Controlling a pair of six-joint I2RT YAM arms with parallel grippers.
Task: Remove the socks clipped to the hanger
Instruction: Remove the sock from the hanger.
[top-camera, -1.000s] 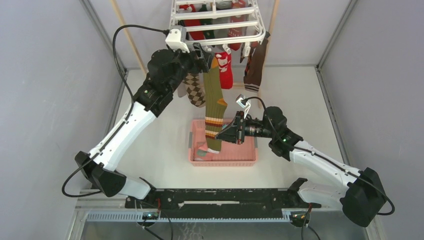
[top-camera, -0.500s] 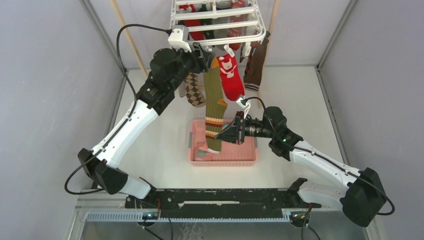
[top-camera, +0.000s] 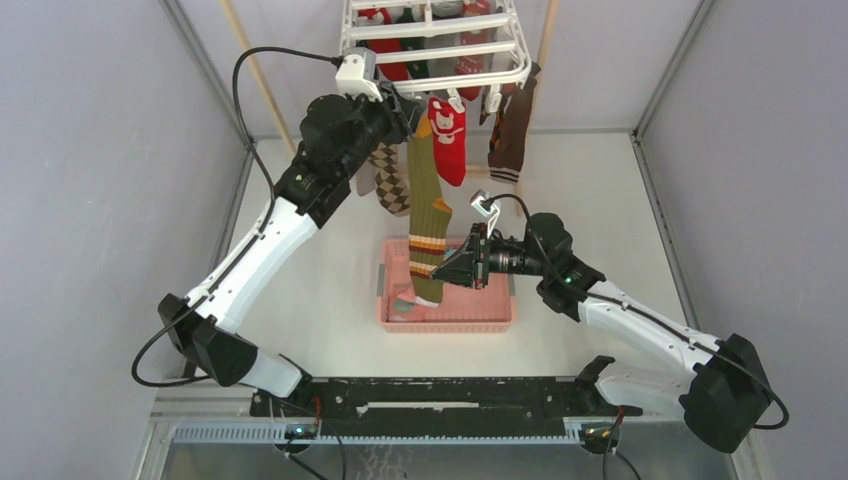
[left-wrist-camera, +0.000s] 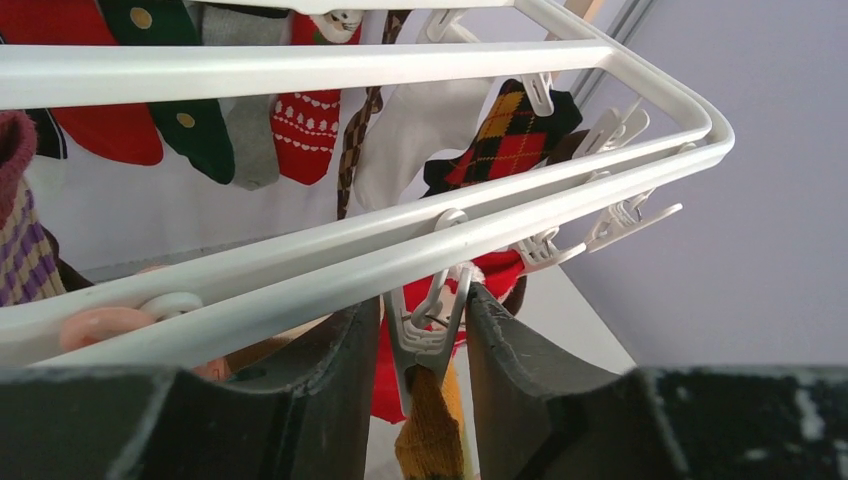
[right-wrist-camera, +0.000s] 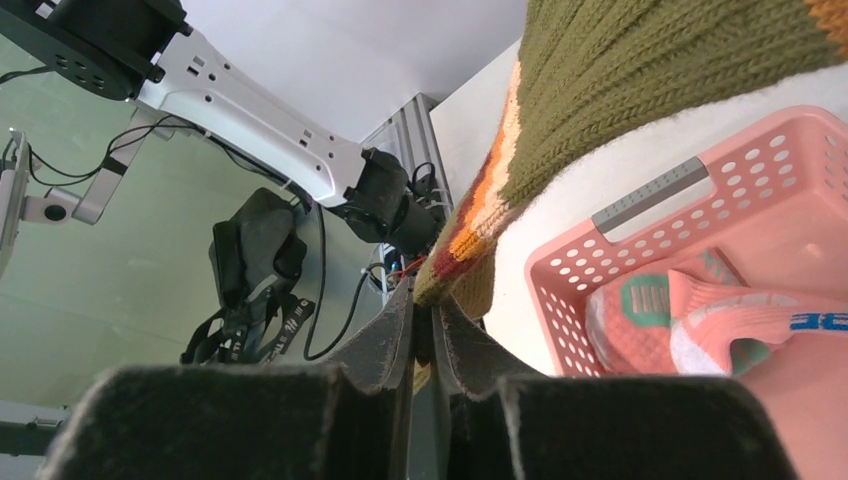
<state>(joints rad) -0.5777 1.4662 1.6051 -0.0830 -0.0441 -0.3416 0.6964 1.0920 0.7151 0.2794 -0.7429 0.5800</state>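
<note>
Up at the far side of the scene, the left gripper (left-wrist-camera: 420, 310) has its two dark fingers (left-wrist-camera: 340, 370) closed against both sides of a small white plastic clip (left-wrist-camera: 428, 325). The clip bites the top of a long olive-green ribbed sock with orange stripes (top-camera: 428, 200) and dangles from the near rail of the white plastic rectangular hanger (left-wrist-camera: 300, 62). Nearer and lower, the right gripper (right-wrist-camera: 425, 300) pinches this sock's lower edge, above a pink perforated plastic basket (right-wrist-camera: 640, 195) holding a salmon-pink sock (right-wrist-camera: 720, 310).

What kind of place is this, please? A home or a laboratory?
Probably a laboratory test cell, not a home: plain grey walls enclose a white table, and a hanger of socks hangs near a pink basket.
</note>
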